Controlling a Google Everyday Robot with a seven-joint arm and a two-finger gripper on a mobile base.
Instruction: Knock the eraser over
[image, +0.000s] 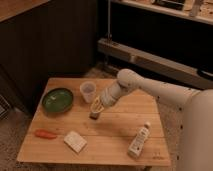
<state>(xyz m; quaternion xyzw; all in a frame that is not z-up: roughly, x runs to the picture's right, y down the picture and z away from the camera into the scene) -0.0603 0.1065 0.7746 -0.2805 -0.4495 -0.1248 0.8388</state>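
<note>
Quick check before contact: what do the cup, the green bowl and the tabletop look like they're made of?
Cup: clear plastic, likely; the table shows through its pale walls.
Green bowl: glazed ceramic or glossy plastic; a soft sheen on the rim, hard to tell which.
Table: light wood, matte, with plank seams and grain.
The gripper is just above the dark eraser, right of the cup.

The wooden table (125, 137) carries a green bowl (57, 99) at its left rear, a clear plastic cup (88, 91) just right of the bowl, and an orange carrot-like item (45, 133) at the left front. A flat cream-white block (75, 141) lies right of the orange item, and a white bottle (139, 141) lies on its side at the right front. The eraser (93, 115) stands near the table centre, in front of the cup, with the gripper (97, 106) directly above it
</note>
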